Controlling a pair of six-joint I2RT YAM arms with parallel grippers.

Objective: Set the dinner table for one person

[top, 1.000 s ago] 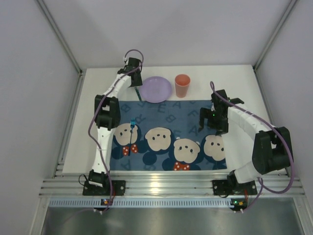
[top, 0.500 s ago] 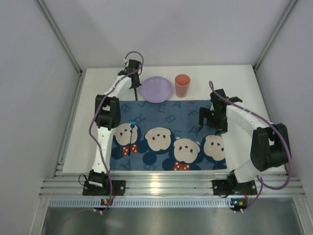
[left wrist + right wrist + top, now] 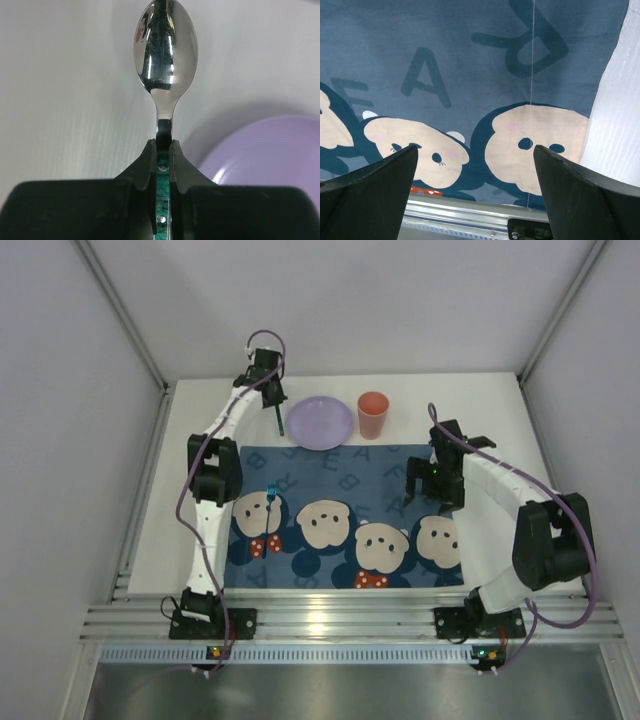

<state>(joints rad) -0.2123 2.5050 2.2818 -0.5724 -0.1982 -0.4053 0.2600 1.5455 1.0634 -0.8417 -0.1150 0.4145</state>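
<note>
My left gripper (image 3: 163, 150) is shut on the green handle of a metal spoon (image 3: 165, 50), whose bowl sticks out beyond the fingertips over the white dinner table (image 3: 60, 100). In the top view the left gripper (image 3: 266, 388) is at the back left with the spoon (image 3: 279, 418) hanging below it, just left of a purple plate (image 3: 320, 422). An orange cup (image 3: 373, 415) stands to the right of the plate. My right gripper (image 3: 475, 185) is open and empty above the right part of the blue cartoon mat (image 3: 470, 75).
The blue mat (image 3: 345, 515) covers the middle of the dinner table (image 3: 170, 500). A small blue-handled utensil (image 3: 272, 492) lies on the mat's left part. A ribbed aluminium rail (image 3: 330, 620) runs along the near edge. Grey walls stand close on the left and right.
The left gripper has shut on the spoon and moved a little back with it. The right arm has barely moved.
</note>
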